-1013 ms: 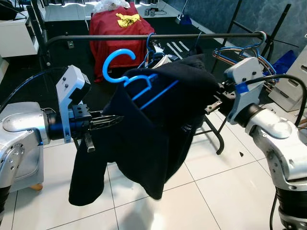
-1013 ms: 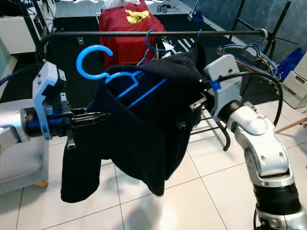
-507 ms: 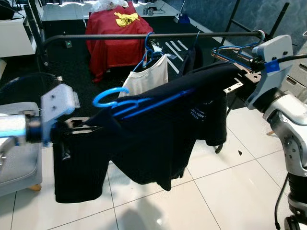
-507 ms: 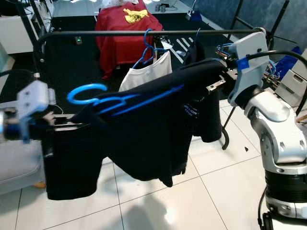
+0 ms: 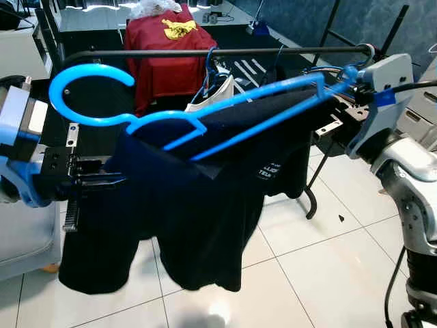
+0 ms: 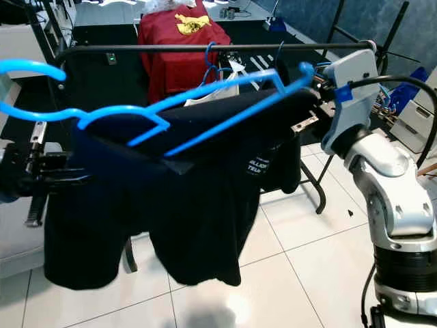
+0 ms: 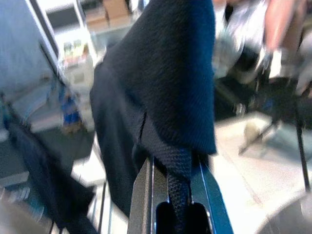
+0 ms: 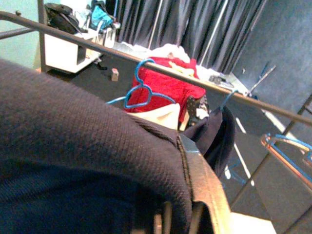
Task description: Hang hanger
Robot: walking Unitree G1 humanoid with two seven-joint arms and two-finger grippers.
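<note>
Your bright blue plastic hanger (image 5: 205,113) sits high in front of you, threaded through the dark navy T-shirt (image 5: 184,205), its hook curling up on your left and its long bar slanting up toward your right. It is not on the rail yet. The shirt is stretched between your arms and sags in the middle, one sleeve dropping low on the left.

The left gripper (image 5: 95,181) is clamped on a fold of the shirt at its left shoulder — the left wrist view shows cloth pinched between the closed fingers (image 7: 141,195). The right gripper (image 5: 334,116) is buried in the shirt's other shoulder; cloth lies over its metal finger in the wrist view, so it looks clamped on the fabric too.

Behind the shirt runs the black metal clothes rail (image 5: 205,52), with a white garment (image 5: 215,92) on another blue hanger and a bundle of spare hangers (image 6: 392,92) at its right end. A red cloth-covered stand (image 5: 164,48) sits beyond.

You appear to be mid-carry. Next, I judge, the right gripper must let go of the shirt — then the hook must lower onto a bare stretch of the rail.
</note>
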